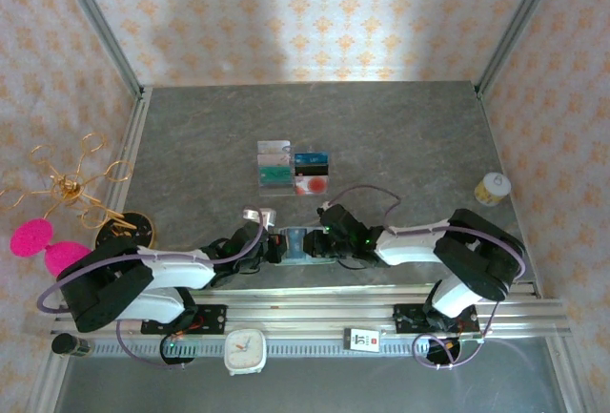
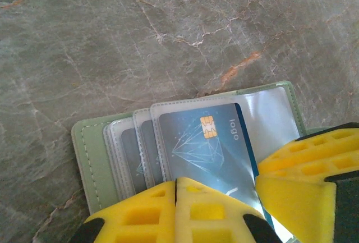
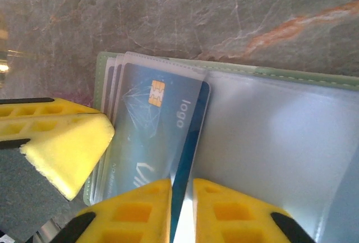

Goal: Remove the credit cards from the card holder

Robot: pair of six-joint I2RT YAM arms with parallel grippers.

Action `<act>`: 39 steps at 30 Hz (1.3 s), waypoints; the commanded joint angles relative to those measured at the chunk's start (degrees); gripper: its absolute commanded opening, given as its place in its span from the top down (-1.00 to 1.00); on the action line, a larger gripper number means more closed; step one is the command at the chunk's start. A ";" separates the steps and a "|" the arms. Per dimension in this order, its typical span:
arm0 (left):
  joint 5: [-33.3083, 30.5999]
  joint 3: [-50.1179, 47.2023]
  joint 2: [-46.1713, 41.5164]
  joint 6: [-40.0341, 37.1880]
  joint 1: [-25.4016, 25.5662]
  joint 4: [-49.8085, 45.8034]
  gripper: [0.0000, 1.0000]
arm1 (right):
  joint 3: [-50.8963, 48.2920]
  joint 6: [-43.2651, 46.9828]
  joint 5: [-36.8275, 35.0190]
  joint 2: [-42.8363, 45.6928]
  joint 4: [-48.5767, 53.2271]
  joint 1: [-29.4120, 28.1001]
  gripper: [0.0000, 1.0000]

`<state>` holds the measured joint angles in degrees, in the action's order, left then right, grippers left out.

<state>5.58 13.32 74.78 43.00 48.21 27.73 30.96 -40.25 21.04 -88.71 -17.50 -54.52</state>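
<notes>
The sage-green card holder (image 1: 295,244) lies open on the grey table near the front edge, between my two grippers. Its clear sleeves hold blue credit cards (image 2: 207,147); the top one sticks out of its sleeve (image 3: 151,131). My left gripper (image 2: 176,180) is shut, its yellow tips together on the near edge of the sleeves; I cannot tell whether anything is pinched. My right gripper (image 3: 182,182) stands open by a narrow gap, with the protruding dark-blue edge of the top card running into that gap. The holder's green rim (image 3: 280,72) shows beyond an empty clear flap.
Several cards (image 1: 294,167) sit in a clear plastic holder at mid-table. A yellow jar (image 1: 492,188) with a white lid stands at the right. A gold wire stand (image 1: 71,184) and pink pads (image 1: 33,237) are at the left. A white clock (image 1: 246,351) sits on the front rail.
</notes>
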 commanded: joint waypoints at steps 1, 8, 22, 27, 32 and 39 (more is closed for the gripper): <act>1.47 -1.72 1.33 -0.04 -0.39 -1.87 1.00 | -0.83 -1.69 1.35 -1.56 -3.32 0.12 0.88; 1.42 -2.34 0.89 0.32 -0.44 -1.21 1.00 | -3.28 -4.58 -3.66 1.87 0.01 0.18 1.00; 2.23 0.15 -6.23 -0.95 0.23 -2.99 1.00 | -5.12 -4.13 -6.30 6.64 4.09 0.25 1.00; 2.74 3.15 -3.10 -1.34 3.33 -2.05 1.00 | -4.73 -3.62 -6.10 5.91 3.54 0.25 1.00; 3.91 3.13 4.75 -0.56 4.15 1.55 1.00 | -5.03 -3.26 -6.23 6.47 3.56 0.22 1.00; 3.52 3.72 7.74 -0.73 4.16 0.20 1.00 | -5.98 -4.80 -5.72 6.66 1.75 0.29 0.40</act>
<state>8.86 16.91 80.58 42.98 52.14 30.41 25.39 -44.77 16.67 -81.89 -16.36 -54.35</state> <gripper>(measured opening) 0.048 0.278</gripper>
